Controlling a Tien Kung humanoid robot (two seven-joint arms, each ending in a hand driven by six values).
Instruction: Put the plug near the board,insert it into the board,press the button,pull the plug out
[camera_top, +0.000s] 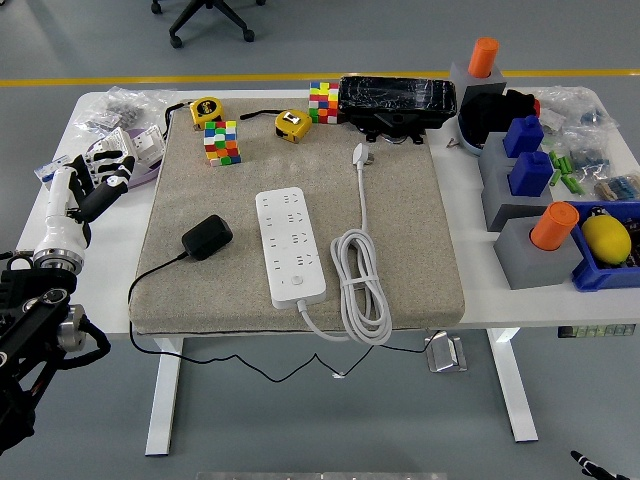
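1. Black plug (206, 238): lies on grey mat (420, 250), just left of white power strip (289, 246), unplugged
2. Left hand (88, 190): over worktop (100, 240) left edge; fingers loosely spread, empty, positioned to reach
3. Right hand: only fingertips seen, off the table at the near right

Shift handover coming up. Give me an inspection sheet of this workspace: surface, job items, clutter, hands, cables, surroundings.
Surface: white table carrying a grey felt mat.
Job's things: white power strip lies on the mat; black plug adapter lies apart to its left, not inserted.
Clutter: two colour cubes, two yellow tape measures, black case, grey blocks with orange and blue pegs, yellow ball in blue bin, plastic bags at both ends.
Hands: left hand over the table's left edge, fingers relaxed, holding nothing; right hand only fingertips seen, off the table at the near right.
Cables: white cord coiled right of the strip; black adapter cord drops off the near edge.
Surroundings: grey floor, yellow line, office chair base.
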